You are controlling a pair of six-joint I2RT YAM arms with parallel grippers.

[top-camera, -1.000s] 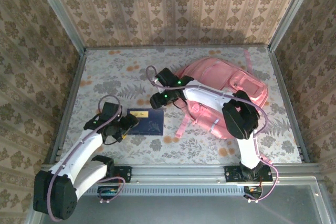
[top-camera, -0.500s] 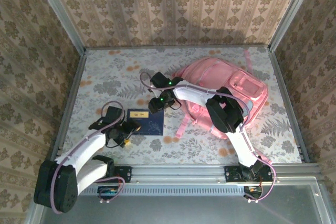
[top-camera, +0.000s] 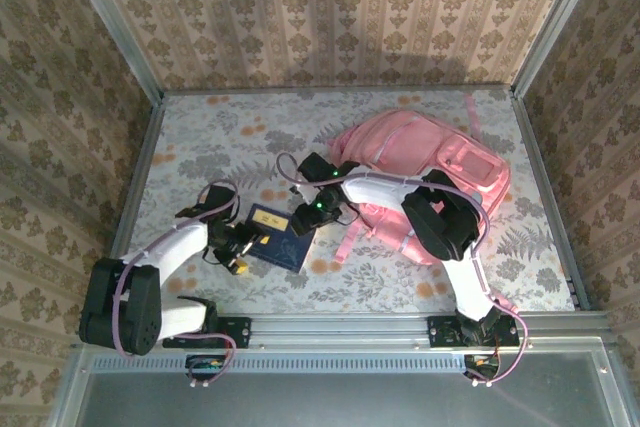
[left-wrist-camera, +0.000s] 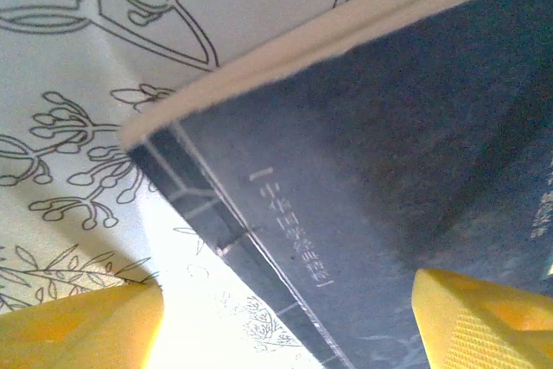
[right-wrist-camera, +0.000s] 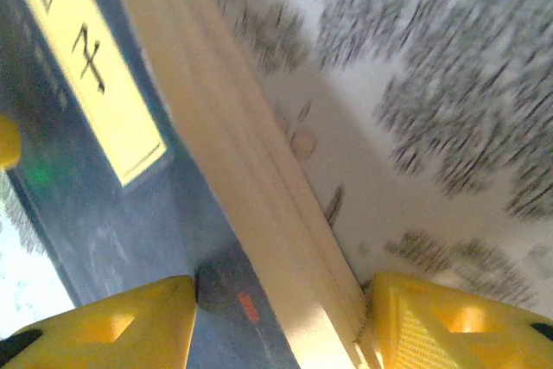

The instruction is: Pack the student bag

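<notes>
**While both grippers bracket the book, the bag waits**

From above, we see the bag (top-camera: 440,162) right of the book (top-camera: 283,237), its long axis roughly toward the book. The right arm folds over the bag and is nearer to it. The left gripper (top-camera: 243,245) sits at the book's left and the right gripper (top-camera: 308,219) at its far-right edge.

On the left wrist, fingers (left-wrist-camera: 78,326) are spread over the book's corner.

On the right wrist, fingers (right-wrist-camera: 104,326) are spread astride its page edge.

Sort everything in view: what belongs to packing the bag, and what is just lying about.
Part of the job: pink backpack, dark blue book, left fingers, right fingers.
Just there: flowered tablecloth, wallpapered walls, metal rail.
</notes>
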